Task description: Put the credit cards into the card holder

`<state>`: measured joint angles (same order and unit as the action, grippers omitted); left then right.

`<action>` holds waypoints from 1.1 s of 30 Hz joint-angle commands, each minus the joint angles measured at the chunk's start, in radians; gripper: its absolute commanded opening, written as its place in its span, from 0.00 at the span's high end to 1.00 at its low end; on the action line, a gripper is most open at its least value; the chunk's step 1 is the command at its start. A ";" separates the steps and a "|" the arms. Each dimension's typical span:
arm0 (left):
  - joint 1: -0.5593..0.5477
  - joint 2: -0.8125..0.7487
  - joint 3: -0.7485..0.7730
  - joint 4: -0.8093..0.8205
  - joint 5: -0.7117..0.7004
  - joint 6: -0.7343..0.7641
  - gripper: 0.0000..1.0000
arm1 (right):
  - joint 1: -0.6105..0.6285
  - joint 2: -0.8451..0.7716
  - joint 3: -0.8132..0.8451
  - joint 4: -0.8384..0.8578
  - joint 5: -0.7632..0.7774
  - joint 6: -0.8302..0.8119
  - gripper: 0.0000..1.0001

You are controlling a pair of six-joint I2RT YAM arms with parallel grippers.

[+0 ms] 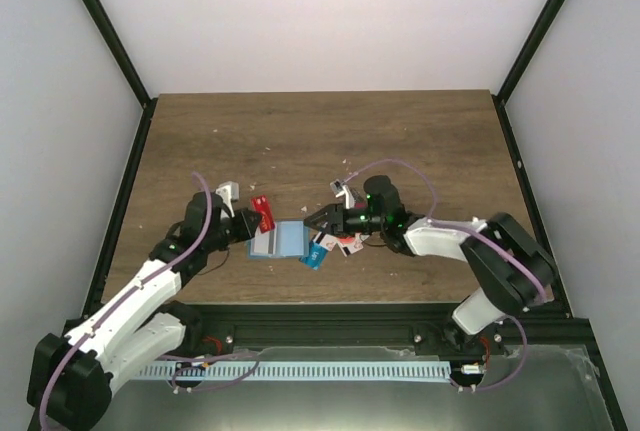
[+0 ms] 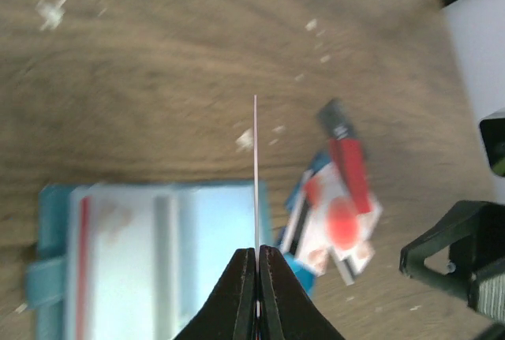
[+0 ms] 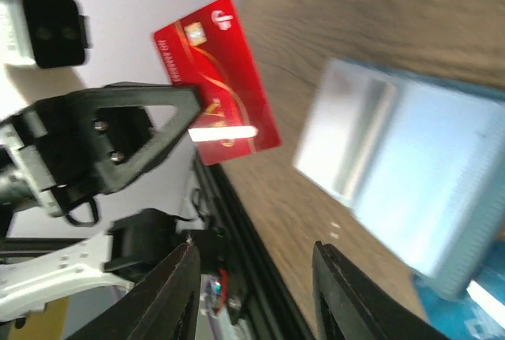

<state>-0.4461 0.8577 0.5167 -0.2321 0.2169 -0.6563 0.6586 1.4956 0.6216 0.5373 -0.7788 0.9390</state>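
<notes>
Left gripper, card, near card holder

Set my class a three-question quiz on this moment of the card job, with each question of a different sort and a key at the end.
1. True or false: the left gripper is shut on a red credit card, holding it above the table.
2. Choose one: the card holder is A) closed, B) lying open on the table, C) standing on edge.
3. Fill the gap: the right gripper has its fingers apart and holds ____.

Key: 1 true; 2 B; 3 nothing.
</notes>
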 commanded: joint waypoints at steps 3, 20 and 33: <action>0.014 0.011 -0.093 0.002 -0.079 0.015 0.96 | 0.019 0.182 0.066 -0.096 0.011 -0.081 0.59; 0.031 0.105 -0.220 0.222 0.046 0.025 0.96 | 0.026 0.368 0.136 -0.093 0.014 -0.101 0.64; 0.032 0.161 -0.234 0.278 0.075 0.018 0.96 | 0.025 0.409 0.142 -0.117 0.040 -0.115 0.69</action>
<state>-0.4187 0.9989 0.2970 -0.0044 0.2756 -0.6426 0.6777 1.8919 0.7380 0.4328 -0.7536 0.8459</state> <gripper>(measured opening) 0.041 0.313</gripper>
